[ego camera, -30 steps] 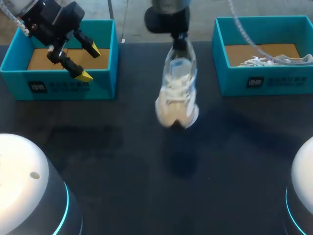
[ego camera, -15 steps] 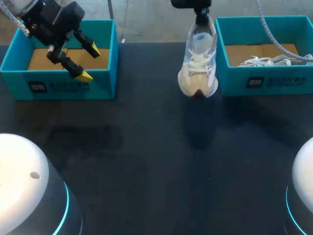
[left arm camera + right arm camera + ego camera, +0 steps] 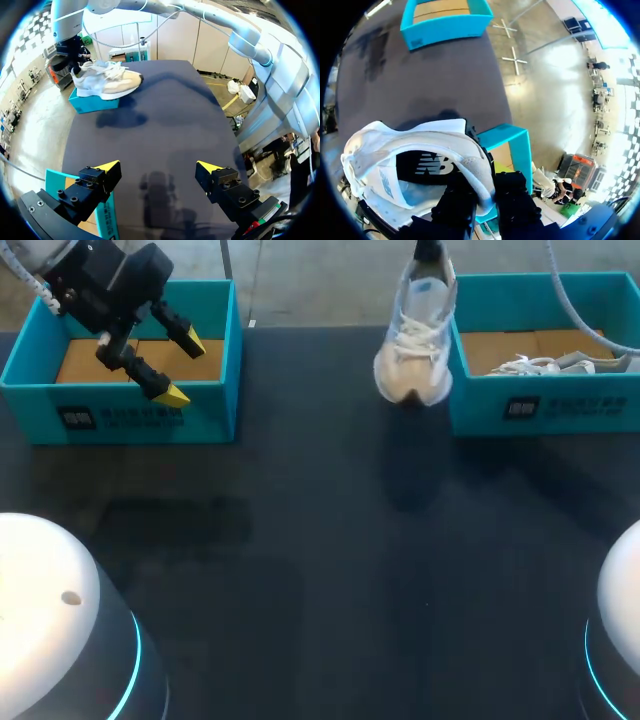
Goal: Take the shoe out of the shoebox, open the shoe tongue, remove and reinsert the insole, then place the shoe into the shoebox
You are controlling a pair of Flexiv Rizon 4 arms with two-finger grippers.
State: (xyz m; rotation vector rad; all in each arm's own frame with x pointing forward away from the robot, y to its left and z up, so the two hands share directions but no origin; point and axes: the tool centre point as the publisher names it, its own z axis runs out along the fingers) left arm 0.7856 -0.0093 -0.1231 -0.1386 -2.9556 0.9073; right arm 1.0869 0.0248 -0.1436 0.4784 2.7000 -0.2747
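Altogether, two shoeboxes [image 3: 130,418] [image 3: 560,408] and two shoes [image 3: 412,340] [image 3: 560,363], right gripper [image 3: 487,197] clamping one shoe.

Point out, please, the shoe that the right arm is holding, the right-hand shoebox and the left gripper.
shoe [image 3: 414,340]: head view, on its laces.
right-hand shoebox [image 3: 580,405]: head view, on its front wall.
left gripper [image 3: 183,369]: head view, midway between its two yellow tips.

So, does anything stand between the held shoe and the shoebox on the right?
Nothing between them: the shoe hangs beside the shoebox, at its left wall. A second shoe already lies inside, toward the right.
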